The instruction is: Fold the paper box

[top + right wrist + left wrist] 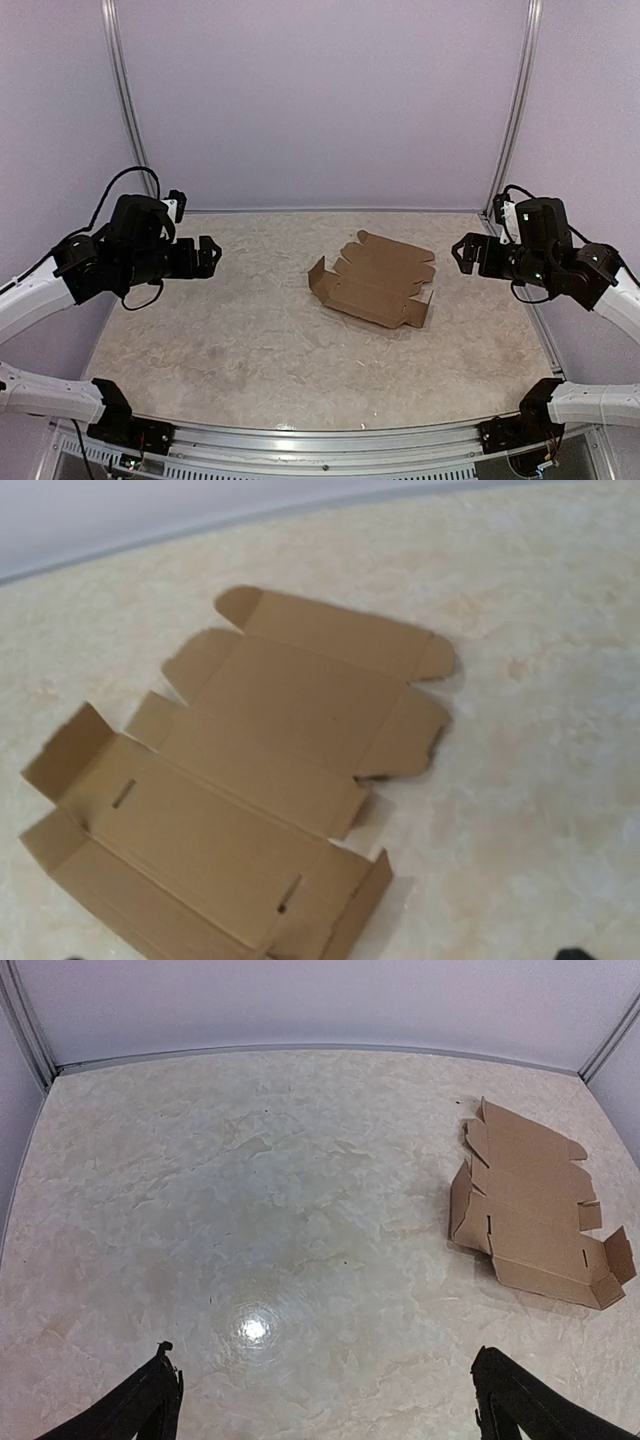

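1. The left gripper [207, 256] hovers well apart from the box, fingers spread, empty.
2. The paper box [375, 280] lies opened out right of centre: light, thin and probably slippery (pinch an upturned end flap).
3. The right gripper [462, 254] is nearer, spread, empty.

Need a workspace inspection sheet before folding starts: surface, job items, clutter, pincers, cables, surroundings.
Surface: pale marbled tabletop, one glare spot.
Job's things: paper box, a die-cut brown cardboard sheet, mostly flat, some flaps raised, right of centre.
Clutter: nothing seen.
Grippers: left pincer open, empty, off to the left; right pincer open, empty, right of the box, apart from it.
Cables: black cable loops at left; second cable loops at right.
Surroundings: plain lilac walls, metal corner rails.
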